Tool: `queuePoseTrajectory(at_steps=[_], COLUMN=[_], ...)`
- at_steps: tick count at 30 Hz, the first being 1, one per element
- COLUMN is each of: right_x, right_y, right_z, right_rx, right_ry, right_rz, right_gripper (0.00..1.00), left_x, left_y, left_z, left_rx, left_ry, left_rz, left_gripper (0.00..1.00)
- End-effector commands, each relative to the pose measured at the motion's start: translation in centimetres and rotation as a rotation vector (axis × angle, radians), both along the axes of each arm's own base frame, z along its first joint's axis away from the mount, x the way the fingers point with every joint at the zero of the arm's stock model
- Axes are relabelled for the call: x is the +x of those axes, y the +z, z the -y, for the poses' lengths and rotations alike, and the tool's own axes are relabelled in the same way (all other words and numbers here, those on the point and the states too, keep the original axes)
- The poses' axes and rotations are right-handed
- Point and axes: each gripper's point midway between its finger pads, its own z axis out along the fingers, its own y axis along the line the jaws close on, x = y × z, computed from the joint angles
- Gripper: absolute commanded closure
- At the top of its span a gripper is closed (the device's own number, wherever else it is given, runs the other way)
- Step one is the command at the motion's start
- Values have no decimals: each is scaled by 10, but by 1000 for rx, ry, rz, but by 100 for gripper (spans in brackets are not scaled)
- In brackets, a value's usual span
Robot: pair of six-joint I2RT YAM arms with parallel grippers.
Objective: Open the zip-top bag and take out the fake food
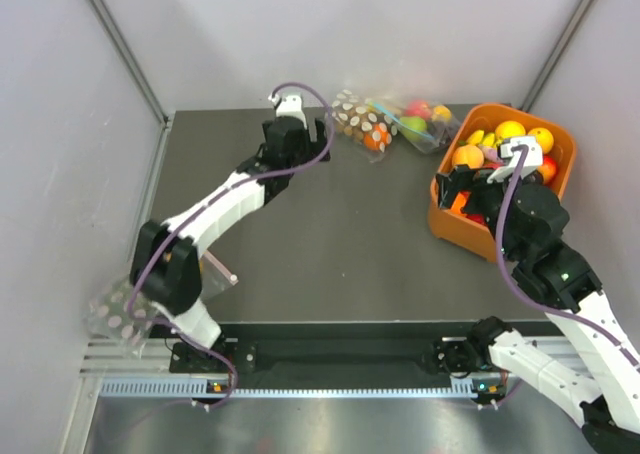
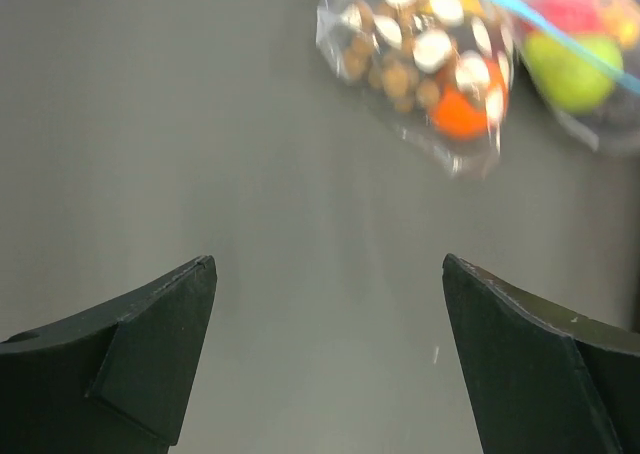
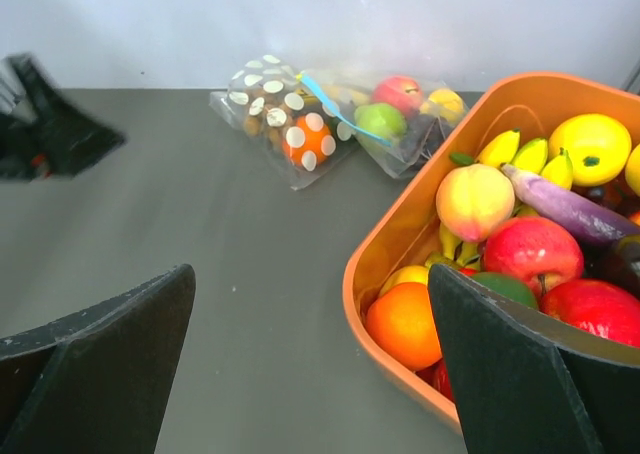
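The zip-top bag [image 1: 360, 122], clear with white polka dots, lies at the back of the table; it also shows in the left wrist view [image 2: 420, 54] and the right wrist view [image 3: 275, 114]. Inside it I see fake food: an orange ball [image 2: 462, 114] and tan-brown berries [image 2: 395, 74]; no banana shows. My left gripper [image 1: 322, 132] is open and empty just left of the bag, its jaws wide apart over bare table [image 2: 328, 274]. My right gripper [image 1: 455, 184] is open and empty, held well above the left side of the orange bin [image 3: 310, 279].
An orange bin [image 1: 452, 229] full of toy fruit stands at the right. A plain clear bag with a blue zip strip [image 1: 420, 124] holding fruit lies right of the polka-dot bag. Another dotted clear bag [image 1: 118, 314] lies off the table's front left corner.
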Motion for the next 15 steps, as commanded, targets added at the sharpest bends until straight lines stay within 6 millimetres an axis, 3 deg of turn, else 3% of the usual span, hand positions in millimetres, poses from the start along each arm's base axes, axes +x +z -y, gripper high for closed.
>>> queuePoseTrajectory(at_steps=[1,2,5,6,7,8,9,10,11,14,15], right_x=[-6,-6,-8,-7,-8,-7,-7,-7,-7,-8,-8], right_y=[-11,-15,-22,-24,-26,-30,-31,-33,-35,-38,-39], right_z=[-5,-7,-8,-10,-10,-10,-10,-11,-10,-10,-9], right_rx=[-10,-11,-19,-21,-24,-34,-36,-43,-51,-59,-61], right_ry=[38,47,58,64,64,66,68,71,71,73,70], right_rz=[-25,-31,-44,-50,-55,-64,-68,-71,-74,-77,-79], right_gripper=[0,0,0,0,0,0,0,0,0,0,0], left_x=[54,69,92,103,112,119,128,137,145,162,167], left_y=[55,35,36,15,26,20,-7,6,-10,-5,-27], left_z=[37,46,62,68,73,76,78,81,84,87,90], left_rx=[-274,-276,-340,-335,-358,-357,-325,-334,-318,-308,-286], left_ry=[-52,-62,-65,-56,-51,-44,-21,-19,-14,10,15], left_rz=[152,134,155,124,146,135,89,118,105,117,73], left_gripper=[1,1,2,2,2,3,3,3,3,4,5])
